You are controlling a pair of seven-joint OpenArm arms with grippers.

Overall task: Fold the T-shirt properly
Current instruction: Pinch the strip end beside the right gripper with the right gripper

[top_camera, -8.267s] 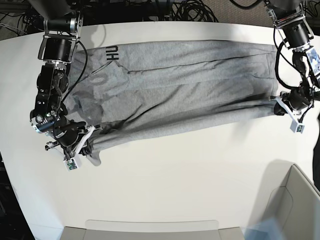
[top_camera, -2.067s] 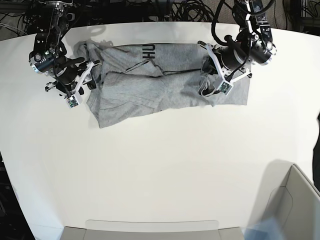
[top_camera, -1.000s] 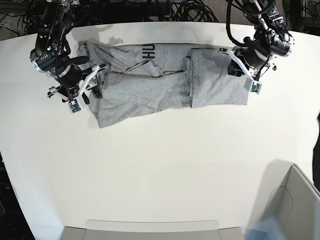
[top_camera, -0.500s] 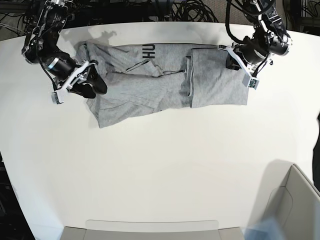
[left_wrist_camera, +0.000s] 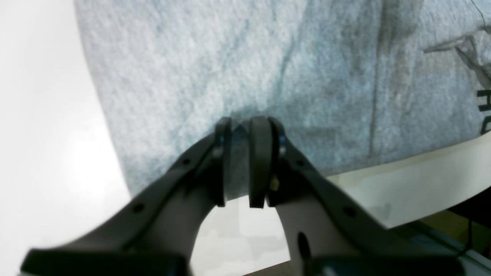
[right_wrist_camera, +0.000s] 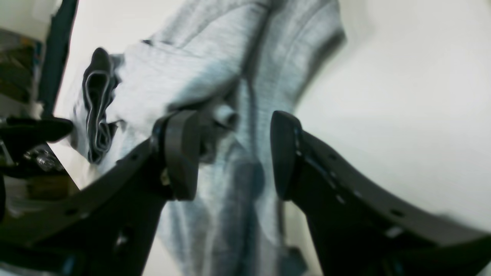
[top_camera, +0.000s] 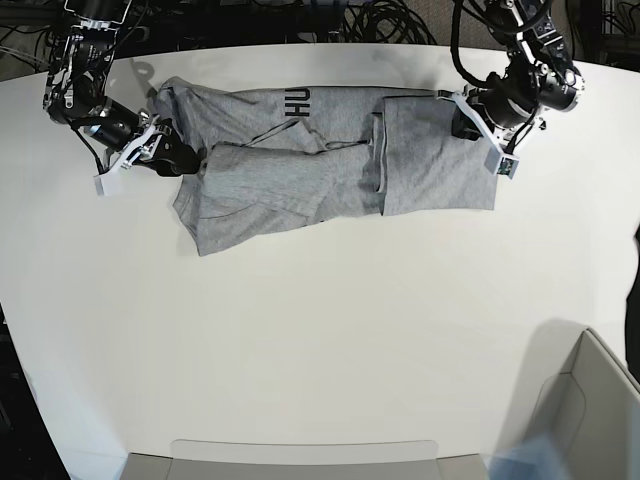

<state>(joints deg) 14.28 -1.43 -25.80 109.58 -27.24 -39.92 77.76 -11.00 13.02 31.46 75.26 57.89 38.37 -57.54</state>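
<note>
Closest to the camera in the base view there's a pale bin or tray edge (top_camera: 300, 452) along the bottom and a light box corner (top_camera: 590, 400) at bottom right. Then it's a big stretch of bare white table (top_camera: 330, 330), matte, with a rounded edge on the left and a soft shadow near the box.

Further back, the T-shirt (top_camera: 300, 170) lies across the far half of the table, grey side mostly up, rumpled. One end is folded over into a neat rectangular panel (top_camera: 435, 160), and the other end is bunched, with black lettering (top_camera: 297, 102) showing near the far edge.

The left gripper (left_wrist_camera: 245, 153) is over the panel's outer edge. In its wrist view the two pads sit nearly together with a narrow slot between them, right at the cloth's border. It looks like it might be pinching the hem, but I can't tell for sure.

The right gripper (right_wrist_camera: 234, 149) is at the bunched end with its jaws spread wide, nothing between them, just fabric underneath. A dark rolled bit, maybe the collar (right_wrist_camera: 96, 111), is off to the side, but it's blurry.

Behind the table is a dark tangle of black cables (top_camera: 380, 20) and equipment.
</note>
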